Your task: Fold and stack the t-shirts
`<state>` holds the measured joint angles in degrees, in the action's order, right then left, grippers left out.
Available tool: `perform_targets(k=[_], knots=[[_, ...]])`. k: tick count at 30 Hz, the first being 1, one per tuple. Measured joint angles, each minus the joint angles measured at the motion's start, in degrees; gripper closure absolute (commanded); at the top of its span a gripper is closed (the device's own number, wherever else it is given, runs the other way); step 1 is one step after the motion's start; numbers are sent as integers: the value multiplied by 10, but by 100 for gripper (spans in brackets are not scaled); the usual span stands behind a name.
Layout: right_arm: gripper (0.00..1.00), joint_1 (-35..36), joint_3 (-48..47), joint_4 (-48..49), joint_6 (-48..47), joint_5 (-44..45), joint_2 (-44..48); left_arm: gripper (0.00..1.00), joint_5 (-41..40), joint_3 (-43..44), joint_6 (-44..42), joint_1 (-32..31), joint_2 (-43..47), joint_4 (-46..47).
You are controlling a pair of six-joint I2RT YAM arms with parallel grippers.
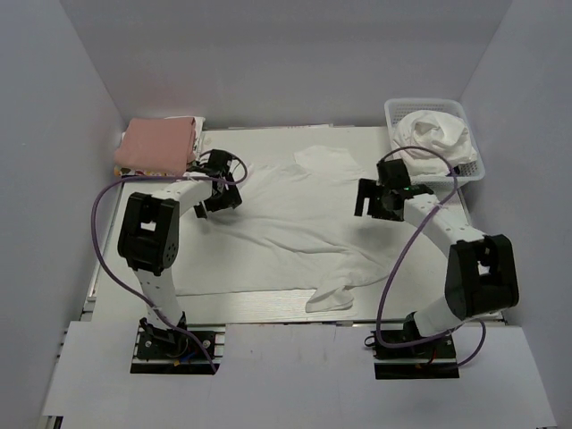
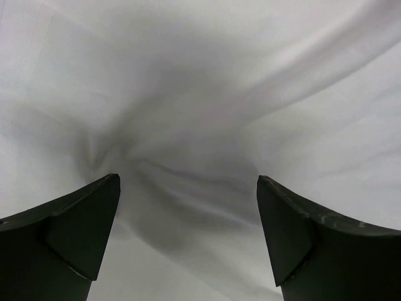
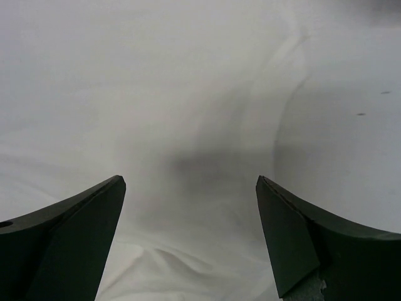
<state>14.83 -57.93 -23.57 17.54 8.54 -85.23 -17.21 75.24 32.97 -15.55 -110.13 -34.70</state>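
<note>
Nearest the arm bases, one sleeve (image 1: 329, 299) of the white t-shirt (image 1: 295, 228) is lying by the table's (image 1: 259, 147) near edge, and the shirt is spreading out wrinkled and unfolded across the middle. The left gripper (image 2: 188, 182) is hanging close over a bunched pucker on the shirt's left side, fingers spread wide. The right gripper (image 3: 188, 182) is hanging equally wide over the shirt's right edge, gripping nothing. Farther back, a pink folded cloth (image 1: 159, 143) is sitting at the left corner. At the right a basket (image 1: 472, 161) is holding crumpled white cloth (image 1: 438, 134), possibly more shirts.
</note>
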Motion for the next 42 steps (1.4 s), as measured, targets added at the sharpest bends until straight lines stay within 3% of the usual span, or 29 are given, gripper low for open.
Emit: perform_targets(k=[5, 10, 17, 22, 24, 27, 32, 35, 39, 42], knots=[[10, 24, 2, 11, 8, -32, -94, 0, 22, -10, -12, 0, 4, 4], [10, 21, -66, 7, 20, -25, -183, 0, 31, 64, -23, 2, -60, -4], [10, -3, -235, -15, 32, 5, -307, 0, 34, 252, -50, 8, -181, -33], [10, -24, -371, -49, 23, 25, -390, 0, 57, 461, -67, 13, -299, -77], [10, -25, -415, -63, 5, 37, -404, 0, 68, 494, -71, 15, -316, -77], [10, -12, -426, -71, -22, 58, -375, 0, 81, 439, -75, 13, -279, -69], [10, 59, -311, -61, -39, 64, -216, 0, 94, 194, -62, 5, -88, -31], [10, 145, -262, -78, -30, 52, -144, 0, 90, 53, -39, 1, 64, 0], [10, 278, -209, -109, 3, 39, -131, 0, 67, -113, 15, 1, 264, 17], [10, 356, -174, -146, 40, 17, -142, 0, 55, -179, 46, 2, 316, 8]])
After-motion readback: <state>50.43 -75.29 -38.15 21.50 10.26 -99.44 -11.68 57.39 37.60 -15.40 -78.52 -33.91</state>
